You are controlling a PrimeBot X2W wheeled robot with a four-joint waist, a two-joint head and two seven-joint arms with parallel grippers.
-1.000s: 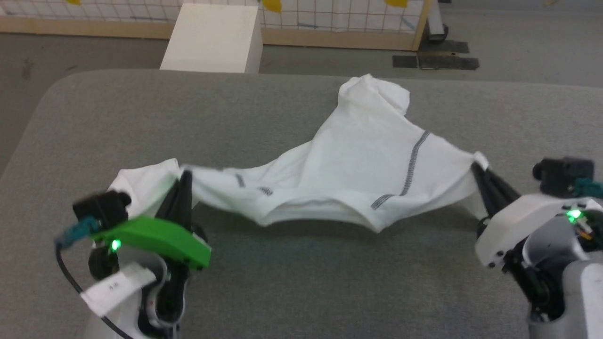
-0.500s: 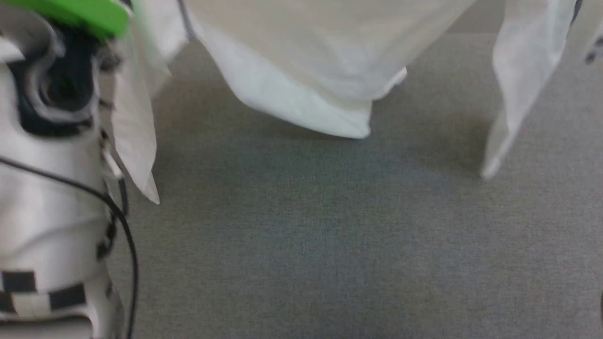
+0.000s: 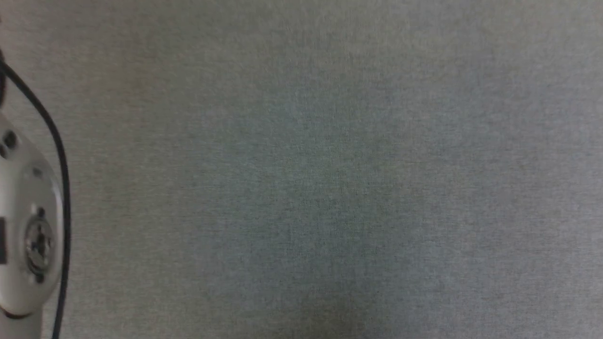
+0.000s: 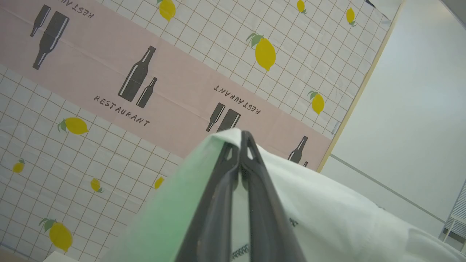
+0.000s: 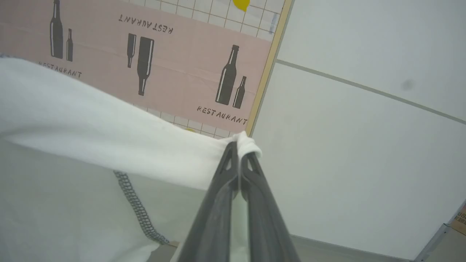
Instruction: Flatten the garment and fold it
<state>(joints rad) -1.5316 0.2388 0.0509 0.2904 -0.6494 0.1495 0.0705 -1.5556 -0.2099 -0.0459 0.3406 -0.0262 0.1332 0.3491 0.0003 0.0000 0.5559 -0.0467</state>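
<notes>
The white garment (image 4: 327, 214) hangs in the air, pinched at two spots. In the left wrist view my left gripper (image 4: 240, 140) is shut on a fold of its fabric, which drapes down to both sides of the dark fingers. In the right wrist view my right gripper (image 5: 238, 147) is shut on a bunched edge of the garment (image 5: 91, 120), and a dark grey stitched seam (image 5: 136, 205) runs down the cloth to the left of the fingers. Both grippers point upward toward the wall.
The head view looks straight down at the grey table surface (image 3: 330, 188), with a pale joint of my left arm (image 3: 23, 226) and its black cable at the left edge. A wall covering printed with lemons and bottles (image 4: 138, 80) stands behind, beside a plain white wall (image 5: 364, 127).
Both grippers have lifted the garment off the table and out of the head view. The head camera has tilted down, so the view has shifted onto bare table.
</notes>
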